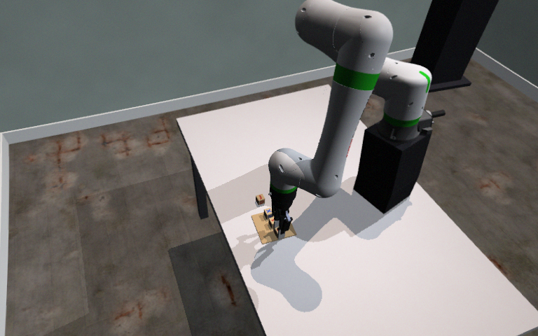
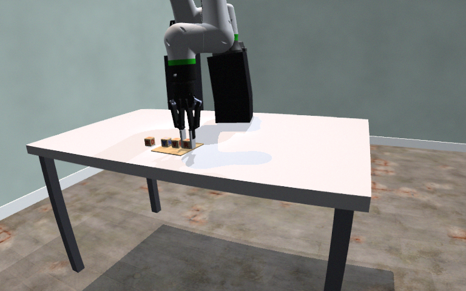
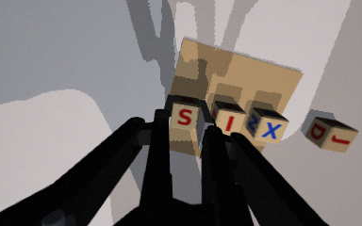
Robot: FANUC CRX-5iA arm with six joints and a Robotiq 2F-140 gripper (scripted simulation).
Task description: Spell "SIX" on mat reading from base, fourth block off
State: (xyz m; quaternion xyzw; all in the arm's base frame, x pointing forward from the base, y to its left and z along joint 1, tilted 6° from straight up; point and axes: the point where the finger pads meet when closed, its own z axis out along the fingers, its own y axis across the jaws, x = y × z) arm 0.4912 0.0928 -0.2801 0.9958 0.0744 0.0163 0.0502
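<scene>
My gripper (image 1: pixel 280 234) (image 2: pixel 187 143) (image 3: pixel 185 107) points down and is shut on the S block (image 2: pixel 186 145) (image 3: pixel 185 118), at or very near the surface of the tan mat (image 1: pixel 261 229) (image 2: pixel 170 151) (image 3: pixel 268 77). The red S faces up. The I block (image 2: pixel 175 143) (image 3: pixel 230 123) stands on the mat right of it in the wrist view, close to one finger. The X block (image 1: pixel 268 213) (image 2: pixel 165 142) (image 3: pixel 271 131) follows, its X blue and facing up. In the wrist view the three read S, I, X from left to right. The J block (image 1: pixel 260 199) (image 2: pixel 149 141) (image 3: pixel 340 139) lies off the mat, beyond X.
The white table (image 1: pixel 389 283) (image 2: pixel 300 154) carries the mat near one long edge. The robot's black pedestal (image 1: pixel 391 170) (image 2: pixel 230 88) stands across the table from the mat. Shadows of the arm fall over the mat and table.
</scene>
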